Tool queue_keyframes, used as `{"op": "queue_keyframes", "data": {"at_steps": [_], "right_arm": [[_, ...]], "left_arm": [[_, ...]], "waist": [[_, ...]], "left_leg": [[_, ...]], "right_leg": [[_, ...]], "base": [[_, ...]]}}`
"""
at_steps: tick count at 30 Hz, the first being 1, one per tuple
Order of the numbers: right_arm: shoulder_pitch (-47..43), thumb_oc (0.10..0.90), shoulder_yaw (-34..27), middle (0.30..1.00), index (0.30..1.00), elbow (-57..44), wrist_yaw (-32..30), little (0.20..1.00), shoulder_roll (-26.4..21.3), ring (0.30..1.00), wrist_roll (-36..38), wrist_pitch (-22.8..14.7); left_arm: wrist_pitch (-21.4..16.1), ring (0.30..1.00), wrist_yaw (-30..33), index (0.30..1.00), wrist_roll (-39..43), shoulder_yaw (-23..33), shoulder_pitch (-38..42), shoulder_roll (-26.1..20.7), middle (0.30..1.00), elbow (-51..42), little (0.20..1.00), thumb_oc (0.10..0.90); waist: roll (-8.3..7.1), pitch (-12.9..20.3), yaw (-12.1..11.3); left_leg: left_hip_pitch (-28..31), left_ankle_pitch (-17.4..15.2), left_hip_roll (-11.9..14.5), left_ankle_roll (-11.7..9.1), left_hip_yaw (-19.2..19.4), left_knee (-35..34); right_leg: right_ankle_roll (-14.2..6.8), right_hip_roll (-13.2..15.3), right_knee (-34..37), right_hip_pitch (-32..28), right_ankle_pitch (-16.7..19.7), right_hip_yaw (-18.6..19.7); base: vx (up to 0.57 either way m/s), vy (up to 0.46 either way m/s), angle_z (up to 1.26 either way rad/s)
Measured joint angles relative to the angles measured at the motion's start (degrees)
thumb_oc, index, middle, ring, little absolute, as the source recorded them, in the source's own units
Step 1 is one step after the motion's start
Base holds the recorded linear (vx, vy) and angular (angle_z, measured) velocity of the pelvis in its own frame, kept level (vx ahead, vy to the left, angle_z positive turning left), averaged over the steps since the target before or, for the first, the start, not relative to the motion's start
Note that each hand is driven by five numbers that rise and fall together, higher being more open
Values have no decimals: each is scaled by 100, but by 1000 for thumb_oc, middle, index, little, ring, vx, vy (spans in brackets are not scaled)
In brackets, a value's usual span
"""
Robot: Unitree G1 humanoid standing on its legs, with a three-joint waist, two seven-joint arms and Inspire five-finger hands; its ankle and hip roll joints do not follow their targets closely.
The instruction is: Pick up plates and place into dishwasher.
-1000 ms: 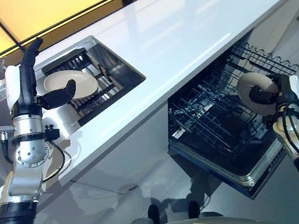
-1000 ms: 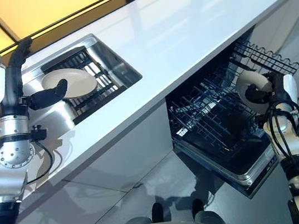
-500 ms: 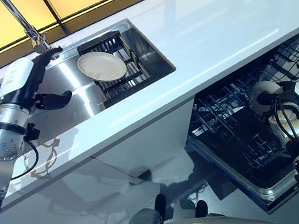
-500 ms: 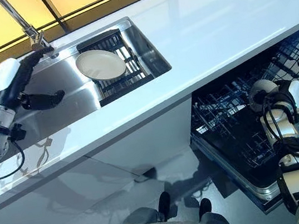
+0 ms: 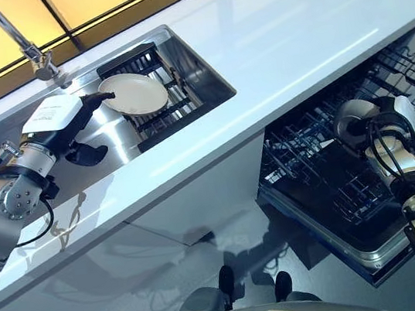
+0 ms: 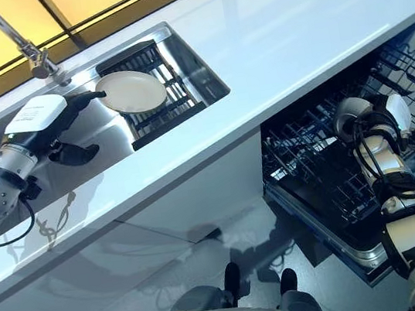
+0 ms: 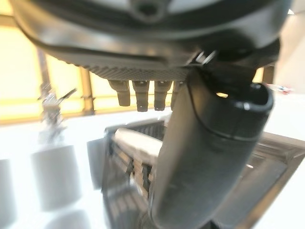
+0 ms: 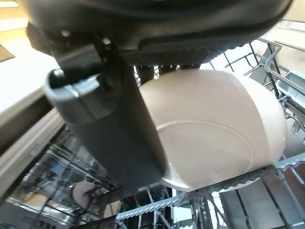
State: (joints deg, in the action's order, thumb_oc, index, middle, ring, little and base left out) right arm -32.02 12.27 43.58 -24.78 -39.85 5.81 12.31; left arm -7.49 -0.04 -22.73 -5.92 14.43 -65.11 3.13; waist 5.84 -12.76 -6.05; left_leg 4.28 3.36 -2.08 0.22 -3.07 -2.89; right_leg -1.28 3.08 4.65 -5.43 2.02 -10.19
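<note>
1. Dishwasher point(image 5: 330, 192): lower right of frame, rack point(image 5: 312, 148) pulled out under the counter point(image 5: 274, 28).
2. Sink point(image 5: 110, 131): upper left, holding a plate point(image 5: 133, 93) flat on a dark grid.
3. Left hand point(image 5: 70, 121): over sink, fingers straight and apart, tips just beside that plate's rim.
4. Right hand point(image 5: 382, 118): over rack, thumb and fingers opening around a second plate point(image 8: 214, 138), thumb across its face.
</note>
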Motion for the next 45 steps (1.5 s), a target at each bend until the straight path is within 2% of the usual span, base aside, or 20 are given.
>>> {"op": "queue_keyframes", "data": {"at_steps": [9,14,17,20,24,28,32,38,39,40,41,42,45], "right_arm": [[764,800,-8,900,900,-1474,590,900,47,900,85,-537],[1161,800,-87,900,900,-1982,858,900,45,900,105,-732],[1414,800,-223,900,900,-2433,880,900,67,900,199,-885],[1654,800,-496,900,900,-2853,872,900,97,900,304,-1075],[1691,800,-839,900,900,-3199,848,900,141,900,373,-1359],[1755,800,-1254,900,900,-3496,675,900,156,900,371,-1499],[1824,800,-1407,900,900,-3554,568,900,156,900,371,-1501],[2127,800,-1408,900,900,-3629,670,900,178,900,523,-1502],[2205,800,-1408,900,900,-3701,685,900,190,900,577,-1502],[2250,800,-1408,900,900,-3773,714,900,190,900,614,-1506],[2272,800,-1408,900,900,-3824,728,900,190,900,614,-1508],[2294,800,-1407,900,900,-3989,765,900,191,900,616,-1527],[2293,800,-1408,900,900,-4203,766,900,191,900,602,-1723]], "left_arm": [[756,900,753,900,-1117,-255,244,-84,900,349,900,800],[1080,900,724,900,-1583,-450,384,-75,900,605,900,800],[1257,900,356,900,-1887,-612,407,-49,900,758,900,800],[1406,900,-141,900,-2024,-723,403,2,900,920,900,800],[1789,900,-1039,900,-2170,-727,396,90,900,1164,900,800],[2065,900,-1856,900,-2229,-726,360,216,900,1288,900,800],[2404,900,-2089,900,-2216,-695,361,329,900,1331,900,800],[2542,900,-2120,900,-2216,-492,362,538,900,1340,900,800],[2578,587,-2116,587,-2220,-434,362,593,587,1340,535,435],[2598,455,-2110,455,-2220,-433,362,597,455,1339,381,281],[2598,455,-2072,455,-2219,-433,361,598,455,1343,381,281],[2600,300,-1911,300,-2215,-433,361,611,300,1351,200,100],[2595,300,-1322,300,-2184,-435,360,697,300,1434,200,100]], "waist": [[-22,-23,458],[-47,-39,689],[-64,-49,807],[-101,-76,819],[-197,-136,928],[-213,-146,962],[-213,-146,1023],[-215,-145,1021],[-215,-145,1020],[-215,-145,1020],[-216,-144,1021],[-217,-144,1023],[-224,-140,1024]], "left_leg": [[176,-47,6,86,379,-216],[204,-114,4,144,538,-220],[223,-132,-14,171,614,-220],[283,-154,-13,184,763,-221],[353,-182,-12,192,932,-222],[394,-201,-17,213,1112,-221],[409,-204,-17,213,1135,-221],[415,-204,-15,213,1139,-222],[416,-204,-17,214,1140,-221],[416,-204,-17,214,1141,-222],[417,-204,-16,214,1143,-221],[425,-204,-17,214,1146,-221],[444,-204,-15,214,1182,-221]], "right_leg": [[-28,-9,31,62,45,205],[-67,9,25,110,73,279],[-95,24,24,127,97,343],[-97,20,23,139,140,382],[-104,13,18,153,212,492],[-100,14,18,199,270,515],[-90,6,18,198,285,534],[-93,2,18,195,295,556],[-94,2,18,195,296,564],[-99,0,18,195,300,572],[-100,-1,18,195,301,578],[-98,-3,18,196,305,603],[-97,-11,18,196,318,644]], "base": [[12,110,-23],[-4,87,-17],[-4,81,-16],[-6,55,-26],[-15,23,-26],[-29,-1,-24],[-15,-5,-4],[-12,-16,0],[-30,-27,-1],[0,0,0],[-34,-20,-4],[-34,-24,-5],[-30,-40,-8]]}}
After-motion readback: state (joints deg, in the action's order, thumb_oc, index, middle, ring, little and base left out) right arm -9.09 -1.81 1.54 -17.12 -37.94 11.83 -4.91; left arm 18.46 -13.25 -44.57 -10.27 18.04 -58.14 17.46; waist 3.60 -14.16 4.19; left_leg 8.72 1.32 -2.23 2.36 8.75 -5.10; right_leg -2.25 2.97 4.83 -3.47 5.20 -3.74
